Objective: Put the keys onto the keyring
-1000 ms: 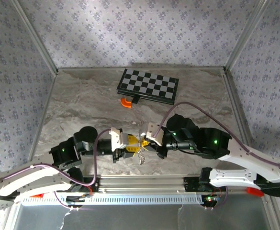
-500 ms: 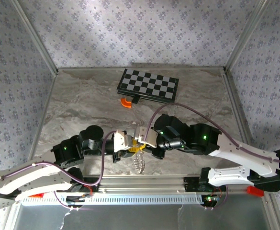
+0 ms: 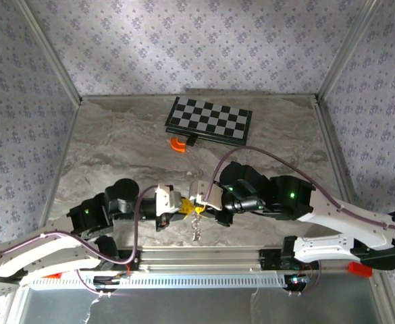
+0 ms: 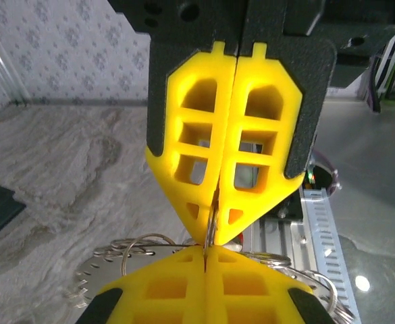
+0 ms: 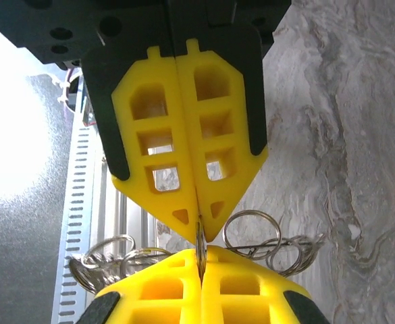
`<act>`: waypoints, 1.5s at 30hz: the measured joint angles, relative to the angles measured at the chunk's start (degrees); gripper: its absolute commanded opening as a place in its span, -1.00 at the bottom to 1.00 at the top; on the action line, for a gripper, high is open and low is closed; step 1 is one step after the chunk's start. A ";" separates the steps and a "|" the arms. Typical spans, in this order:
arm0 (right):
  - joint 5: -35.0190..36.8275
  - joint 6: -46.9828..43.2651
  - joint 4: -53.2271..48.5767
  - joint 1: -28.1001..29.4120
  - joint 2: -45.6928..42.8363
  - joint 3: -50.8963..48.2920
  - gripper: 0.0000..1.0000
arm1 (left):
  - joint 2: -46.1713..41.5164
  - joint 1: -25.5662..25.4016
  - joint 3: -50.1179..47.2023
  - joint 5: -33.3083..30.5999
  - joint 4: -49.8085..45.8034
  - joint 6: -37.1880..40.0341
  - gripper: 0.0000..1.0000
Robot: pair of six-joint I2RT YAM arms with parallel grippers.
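From above, the left pincer (image 3: pixel 181 206) and right pincer (image 3: pixel 198 202) meet tip to tip, with the keys (image 3: pixel 197 229) dangling just below them. Left wrist: both pincers are clenched on the keyring (image 4: pixel 212 226), probably to steady it for threading. Right wrist: several wire loops (image 5: pixel 251 233) splay either side of the tips.

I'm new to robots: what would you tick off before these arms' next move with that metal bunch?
1. Left gripper shut on the silver metal bunch of rings and keys: ok.
2. Right gripper shut on the same bunch: ok.
3. Pinched part is ring, not key: ok.
4. Bunch lifted off the marble-patterned table: ok.
5. Orange curved piece and black-and-white chessboard far from the grippers: ok.
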 measured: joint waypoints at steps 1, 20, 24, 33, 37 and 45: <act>-0.15 0.28 0.79 0.04 -0.61 -0.31 -0.87 | -0.59 0.00 -0.52 0.33 1.31 -0.66 -1.00; -3.65 5.92 13.64 -0.76 -10.97 -11.43 -0.94 | -2.56 -0.22 -12.17 4.66 26.47 -11.30 -1.00; -4.11 6.29 15.82 -1.07 -12.33 -12.22 -1.00 | -2.29 -0.33 -12.26 4.63 29.31 -12.26 -1.00; -3.10 5.29 13.11 -1.66 -11.28 -10.80 -1.00 | -2.36 -1.11 -6.05 1.40 17.70 -7.56 -0.56; -1.79 3.48 8.02 -1.70 -7.48 -6.05 -1.00 | -1.73 -1.11 -1.20 -0.90 8.94 -3.80 -0.54; -1.25 1.03 3.15 -1.70 -2.99 -1.79 -1.00 | 1.16 -1.79 1.42 -2.14 1.42 0.11 -0.55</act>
